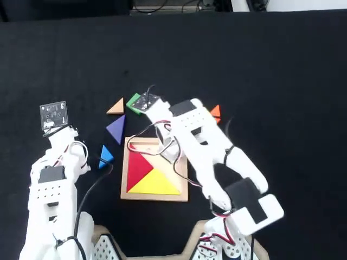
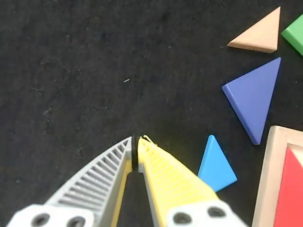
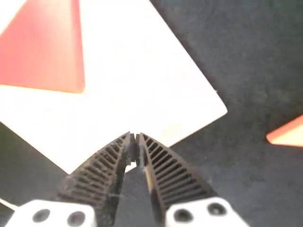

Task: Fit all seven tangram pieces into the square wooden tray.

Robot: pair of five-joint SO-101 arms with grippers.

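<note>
The square wooden tray holds a red triangle and a yellow triangle. My right gripper is shut just above the tray's bare floor, near a corner and beside the red triangle. An orange triangle lies on the cloth past that corner. My left gripper is shut over bare cloth, left of the tray. Near it lie a light-blue triangle, a purple triangle, a tan triangle and a green piece.
The table is covered in black cloth. The right arm reaches across the tray's right side and hides part of it. Four loose pieces lie in a cluster behind and to the left of the tray, and the orange one lies behind and to its right. Open cloth lies far left and far right.
</note>
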